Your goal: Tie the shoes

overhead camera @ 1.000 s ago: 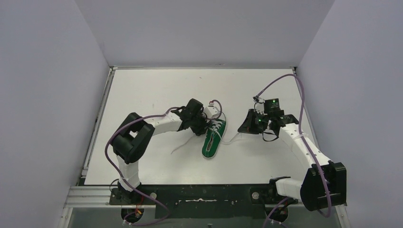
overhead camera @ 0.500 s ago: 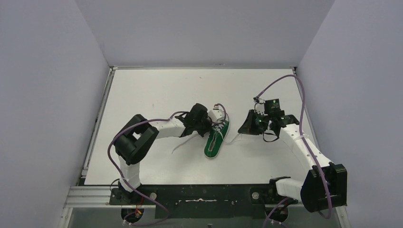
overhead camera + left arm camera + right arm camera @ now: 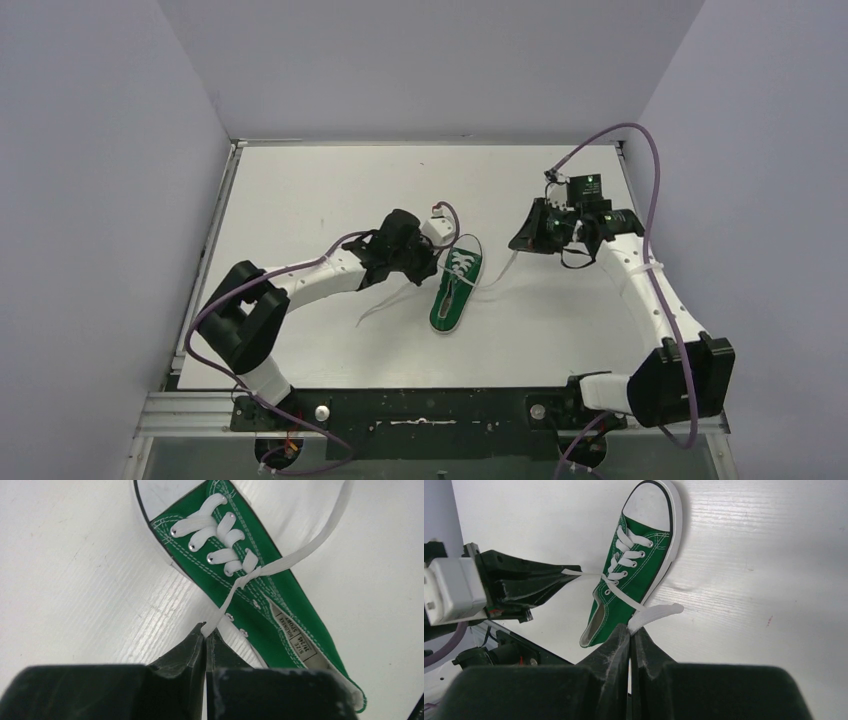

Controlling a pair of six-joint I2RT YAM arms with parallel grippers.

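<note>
A small green sneaker point(image 3: 455, 288) with white laces lies on its sole mid-table, toe toward the back wall. My left gripper point(image 3: 205, 632) is just left of it, shut on one white lace point(image 3: 224, 602) that runs taut from the crossing at the eyelets. The other lace point(image 3: 310, 545) stretches off to the right. My right gripper point(image 3: 630, 627) is shut on that lace point(image 3: 651, 615) and sits right of the shoe point(image 3: 636, 575) in the top view point(image 3: 522, 243). The right wrist view also shows the left gripper point(image 3: 569, 574) pulling its lace sideways.
A loose lace tail point(image 3: 385, 303) trails on the white table point(image 3: 330, 190) below the left gripper. Grey walls close in on three sides. A metal rail point(image 3: 420, 410) with the arm bases runs along the near edge. A purple cable point(image 3: 640, 160) loops above the right arm.
The left gripper has shut on the lace and risen. The right gripper has moved farther back and up, pulling its lace tighter. The shoe has shifted slightly right.
</note>
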